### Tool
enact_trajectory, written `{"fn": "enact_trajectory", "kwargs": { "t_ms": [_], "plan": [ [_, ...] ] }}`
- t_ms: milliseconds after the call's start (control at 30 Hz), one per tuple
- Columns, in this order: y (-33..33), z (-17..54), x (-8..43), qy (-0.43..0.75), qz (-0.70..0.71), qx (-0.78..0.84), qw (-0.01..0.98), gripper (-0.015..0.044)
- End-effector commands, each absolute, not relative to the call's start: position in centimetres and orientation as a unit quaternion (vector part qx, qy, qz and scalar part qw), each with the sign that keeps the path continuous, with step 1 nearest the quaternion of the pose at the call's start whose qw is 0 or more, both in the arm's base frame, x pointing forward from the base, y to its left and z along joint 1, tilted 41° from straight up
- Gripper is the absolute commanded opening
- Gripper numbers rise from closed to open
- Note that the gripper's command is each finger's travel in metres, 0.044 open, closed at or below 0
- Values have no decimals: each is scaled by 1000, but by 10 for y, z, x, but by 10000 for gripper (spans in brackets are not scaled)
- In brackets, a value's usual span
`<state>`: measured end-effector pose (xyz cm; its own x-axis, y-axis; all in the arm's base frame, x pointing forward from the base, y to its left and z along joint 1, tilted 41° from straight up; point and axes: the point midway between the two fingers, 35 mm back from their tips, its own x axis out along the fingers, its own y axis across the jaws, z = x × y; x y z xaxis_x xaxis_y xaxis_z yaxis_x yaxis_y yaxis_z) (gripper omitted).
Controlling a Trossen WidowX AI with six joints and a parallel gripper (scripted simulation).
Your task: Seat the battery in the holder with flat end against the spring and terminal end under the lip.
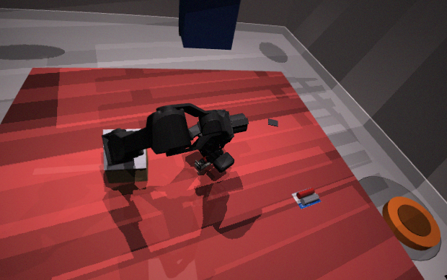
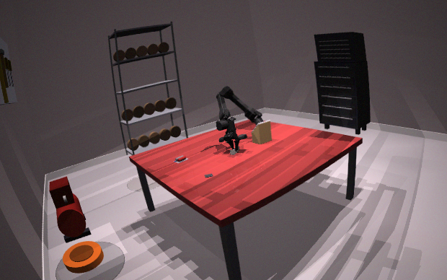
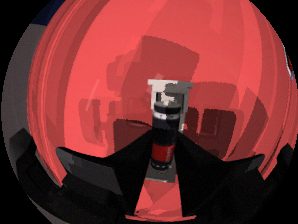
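The battery, black with a pale ring and a red band, lies lengthwise over the holder in the wrist view. My gripper is shut on it, one finger on each side. The small grey-white holder is on the red table. Its far wall and bright metal show beyond the battery's far end, with a gap between. Its pale base shows below the near end. The fingers hide much of the holder's sides. I cannot tell whether the battery is fully down or which end is the terminal.
A card with a red and a grey cylinder and a small dark tile lie on the red table. A block stands at the arm's base.
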<state>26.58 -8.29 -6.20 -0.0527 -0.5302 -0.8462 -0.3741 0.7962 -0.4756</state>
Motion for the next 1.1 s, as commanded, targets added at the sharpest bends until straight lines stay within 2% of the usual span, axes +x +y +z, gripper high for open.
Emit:
{"fn": "enact_trajectory", "kwargs": {
  "t_ms": [0, 1067],
  "plan": [
    [-85, -63, 263, 736, -71, -313, 597, 67],
    [-83, -66, 278, 756, -76, -304, 575, 67]
  ]
}}
